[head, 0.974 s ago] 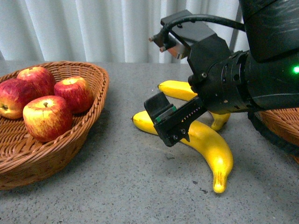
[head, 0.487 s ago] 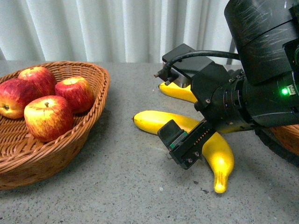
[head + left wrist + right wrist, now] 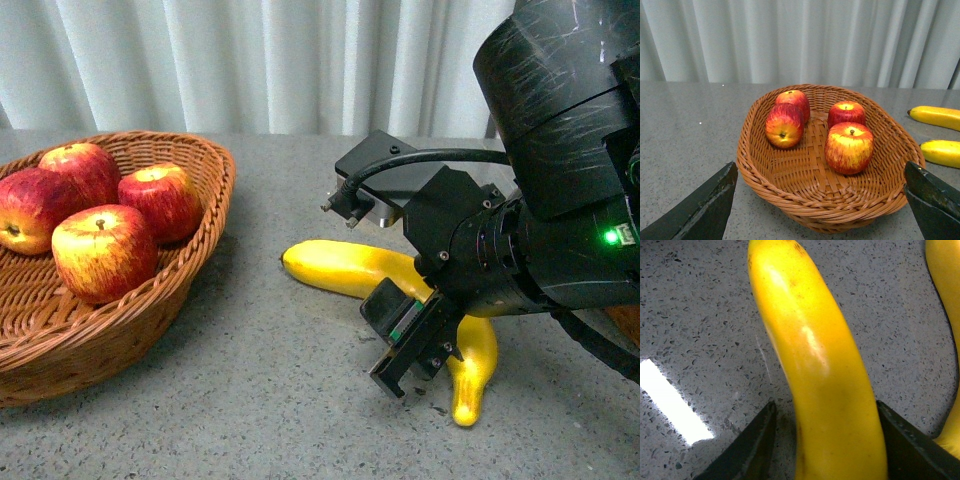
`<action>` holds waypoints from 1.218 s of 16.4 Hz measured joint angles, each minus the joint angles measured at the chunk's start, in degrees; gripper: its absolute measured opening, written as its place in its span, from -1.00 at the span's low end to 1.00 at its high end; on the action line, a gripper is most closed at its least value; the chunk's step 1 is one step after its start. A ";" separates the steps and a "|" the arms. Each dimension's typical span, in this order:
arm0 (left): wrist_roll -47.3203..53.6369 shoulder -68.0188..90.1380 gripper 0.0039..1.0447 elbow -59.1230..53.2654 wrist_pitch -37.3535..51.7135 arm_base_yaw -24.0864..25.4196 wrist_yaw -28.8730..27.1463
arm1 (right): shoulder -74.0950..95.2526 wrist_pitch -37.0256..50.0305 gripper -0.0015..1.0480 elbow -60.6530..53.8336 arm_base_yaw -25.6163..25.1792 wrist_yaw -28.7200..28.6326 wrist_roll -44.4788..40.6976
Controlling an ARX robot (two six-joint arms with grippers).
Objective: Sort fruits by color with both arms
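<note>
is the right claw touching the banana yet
Cannot tell. Right wrist view: right claw straddles the banana; one finger shows a dark gap, the other sits at its edge, unclear.

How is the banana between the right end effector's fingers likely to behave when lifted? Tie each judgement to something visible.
Probably slippery: the banana has glossy skin with bright highlights. Likely stiff: it looks like moulded plastic and holds its curve. Its rounded body might twist between the fingers of the right end effector.
</note>
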 joint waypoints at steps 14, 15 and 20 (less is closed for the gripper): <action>0.00 0.00 0.88 0.00 0.00 0.00 0.00 | -14.97 -1.81 -0.33 1.36 -27.63 -3.98 -1.01; 0.00 0.00 0.88 0.00 0.00 0.00 0.00 | -14.97 -1.36 -0.33 0.20 -30.40 -4.22 -2.25; 0.00 0.00 0.88 0.00 0.00 0.00 -0.02 | -15.32 -4.02 0.38 -2.12 -34.29 -6.16 -4.81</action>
